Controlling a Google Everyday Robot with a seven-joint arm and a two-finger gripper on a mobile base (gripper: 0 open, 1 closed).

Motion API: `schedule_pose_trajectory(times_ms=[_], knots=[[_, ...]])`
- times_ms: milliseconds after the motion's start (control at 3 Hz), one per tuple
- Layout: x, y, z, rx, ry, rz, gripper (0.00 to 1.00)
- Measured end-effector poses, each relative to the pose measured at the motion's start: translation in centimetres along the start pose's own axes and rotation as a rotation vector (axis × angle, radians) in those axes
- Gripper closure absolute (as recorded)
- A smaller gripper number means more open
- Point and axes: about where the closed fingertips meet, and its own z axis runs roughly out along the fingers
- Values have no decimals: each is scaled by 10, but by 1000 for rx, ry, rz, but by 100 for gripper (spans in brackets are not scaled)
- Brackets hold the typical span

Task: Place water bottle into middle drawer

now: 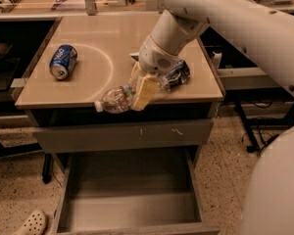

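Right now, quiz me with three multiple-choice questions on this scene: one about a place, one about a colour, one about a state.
1. Where does the small clear crinkly plastic water bottle lie? A. in the drawer B. at the tan table's front edge C. on the floor
2. What colour is the soda can? A. red B. blue C. green
3. The wide grey metal middle drawer is: A. pulled open B. shut C. taken out
Answers: B, the gripper grips it there; B, its side is blue; A, its inside shows.
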Motion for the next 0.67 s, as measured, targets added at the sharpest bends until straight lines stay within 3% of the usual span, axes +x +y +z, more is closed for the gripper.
schedule_pose_trajectory(times_ms=[333,667], knots=[[5,12,1,16,-1,28,100],[0,39,-3,90,-42,-8,100]])
